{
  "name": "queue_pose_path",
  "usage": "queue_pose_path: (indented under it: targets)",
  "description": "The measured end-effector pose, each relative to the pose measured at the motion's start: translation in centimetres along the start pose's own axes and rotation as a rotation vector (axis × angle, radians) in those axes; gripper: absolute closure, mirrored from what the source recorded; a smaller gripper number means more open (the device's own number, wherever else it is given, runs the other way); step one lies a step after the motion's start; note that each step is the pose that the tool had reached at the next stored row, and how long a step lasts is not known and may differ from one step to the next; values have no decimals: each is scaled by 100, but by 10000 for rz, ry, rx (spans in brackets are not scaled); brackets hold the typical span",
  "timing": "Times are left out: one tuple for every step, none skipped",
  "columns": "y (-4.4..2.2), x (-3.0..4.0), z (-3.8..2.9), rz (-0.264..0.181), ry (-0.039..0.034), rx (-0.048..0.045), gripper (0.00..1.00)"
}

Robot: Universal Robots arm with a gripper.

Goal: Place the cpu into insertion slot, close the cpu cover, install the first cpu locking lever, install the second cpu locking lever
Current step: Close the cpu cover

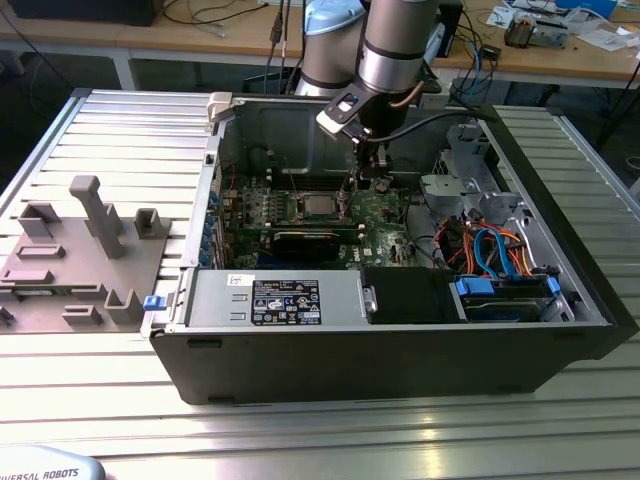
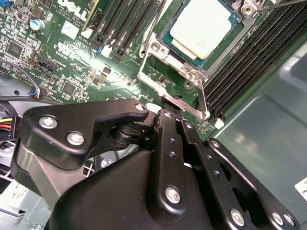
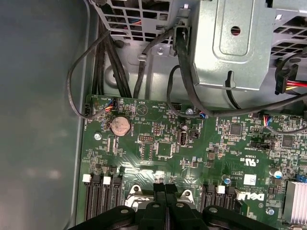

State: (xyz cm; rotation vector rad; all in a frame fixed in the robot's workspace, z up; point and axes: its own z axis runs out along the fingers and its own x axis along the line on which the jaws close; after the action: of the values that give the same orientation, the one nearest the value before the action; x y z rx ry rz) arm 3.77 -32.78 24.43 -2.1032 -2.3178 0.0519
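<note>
Silver-grey cpu [image 2: 201, 28] is sitting flat in the insertion slot [image 2: 216, 55], approx. mid-board inside the open pc case [image 1: 400, 360]; in the exterior view the chip is showing as a pale square just toward that view's left of the gripper [image 1: 357, 185]; the cpu cover [image 2: 189, 73], a thin silvery frame, is still standing open at the gripper side of the socket w/ the chip lying uncovered; the robot arm [image 1: 395, 40] is reaching down from above into the case; the gripper's black fingers [image 3: 157, 194] are pressing together, no gap btw. them in both wrist views; the tips are sitting right at a corner of the socket frame, touching or just beside the outer edge of the raised cpu cover; can't tell whether they're actually pinching it; the green board [image 3: 163, 129] is lying under the tool; long black memory slots [image 2: 249, 52] are running alongside the socket; a coin cell [image 3: 120, 126] is sitting near the board's edge, and black cables [image 3: 177, 72] are looping down past a grey metal drive cage [image 3: 230, 43] onto the board. Outside the case, on the ribbed aluminium table [image 1: 300, 430], a grey fixture tray [image 1: 80, 270] w/ upright posts is lying at the exterior view's left, just beside the case; a psu box [image 1: 275, 298] is filling the near side of the case; blue and orange cables [image 1: 490, 250] are bunching toward the exterior view's right.
</note>
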Motion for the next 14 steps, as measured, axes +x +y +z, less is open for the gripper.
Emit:
queue_pose_path:
  targets:
    - [-1,0,0,0,-1,0,89]
    - [-2,0,1,0,-1,0,89]
    - [-3,0,1,0,-1,0,89]
    - [-5,0,2,1,-1,0,89]
    - [-7,1,3,0,0,0,89]
    - [-8,1,3,0,0,0,89]
    - [-12,1,4,-1,0,0,89]
    - [-16,2,7,0,0,0,89]
    - [-17,2,7,0,0,0,89]
    - [-18,2,8,-1,0,-1,89]
    - [-20,2,9,0,0,0,89]
    - [-21,2,9,0,1,0,89]
    - [-22,2,9,0,0,0,89]
    - [-24,2,10,0,0,0,89]
